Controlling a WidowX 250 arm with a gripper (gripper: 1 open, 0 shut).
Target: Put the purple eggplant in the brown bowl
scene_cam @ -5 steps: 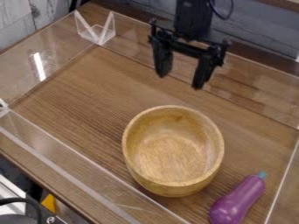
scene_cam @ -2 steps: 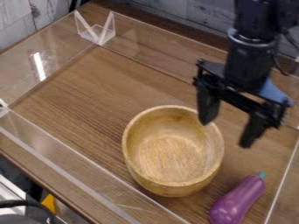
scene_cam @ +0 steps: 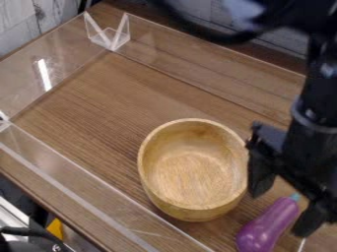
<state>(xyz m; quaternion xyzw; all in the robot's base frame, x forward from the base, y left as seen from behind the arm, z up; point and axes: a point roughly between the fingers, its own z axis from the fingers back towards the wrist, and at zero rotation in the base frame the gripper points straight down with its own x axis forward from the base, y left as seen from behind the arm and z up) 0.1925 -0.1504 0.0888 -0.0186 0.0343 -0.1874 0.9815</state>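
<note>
No words or labels could be read anywhere. The table (scene_cam: 118, 98) was brown wood with a grain, ringed by clear plastic walls (scene_cam: 79, 212). The bowl (scene_cam: 195, 167) sat just left of the gripper (scene_cam: 287, 197). The gripper's black fingers (scene_cam: 263, 172) stood wide apart, pointing down, holding nothing. The eggplant (scene_cam: 267, 224) lay on the table right under it, beside the bowl.

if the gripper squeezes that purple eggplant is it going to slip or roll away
Possibly. The purple eggplant looks glossy and rounded, so the gripper could squeeze it out sideways. It lies on its side on the flat wooden table, so a nudge might roll it. It seems a small toy, probably light and stiff.
</note>
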